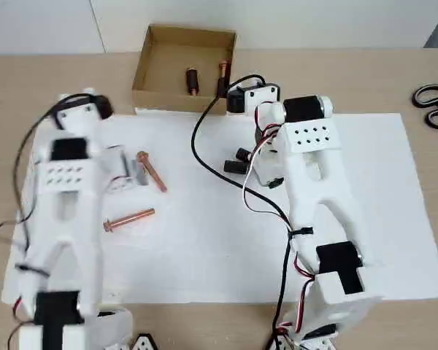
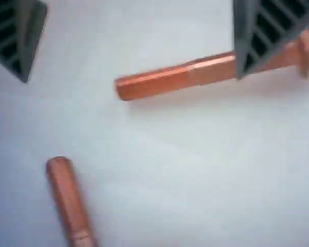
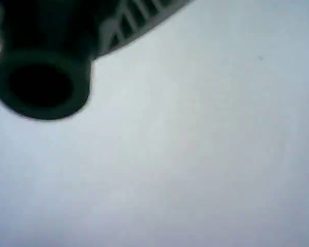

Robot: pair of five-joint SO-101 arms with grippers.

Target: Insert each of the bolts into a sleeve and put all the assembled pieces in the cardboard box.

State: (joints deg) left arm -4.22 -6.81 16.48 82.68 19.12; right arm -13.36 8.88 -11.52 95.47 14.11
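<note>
Light wood bench [image 1: 29,80], white paper sheet [image 1: 204,248] as work mat. Brown cardboard box [image 1: 142,69] at the far edge holds 2 assembled pieces [image 1: 193,80]. Left gripper [image 2: 131,77]: fingers open over 1 of 2 loose copper bolts [image 2: 165,81], placed for a pick, I'd say. Right gripper [image 1: 247,159]: fingers clamp black tubular sleeve [image 3: 41,87], bore exposed, likely to take a bolt. Black scissors [image 1: 434,102] lie at the bench edge.

Two copper bolts lay loose at the left of the white sheet [image 1: 204,248] – a slanted bolt [image 1: 152,172], and a nearer bolt [image 1: 129,219] almost crosswise. Mid-sheet, a black sleeve [image 1: 242,154] lay just beside a second sleeve [image 1: 235,167]. The open cardboard box [image 1: 143,69] stood far – holding one assembled piece [image 1: 193,80] and another assembled piece [image 1: 223,71].
</note>
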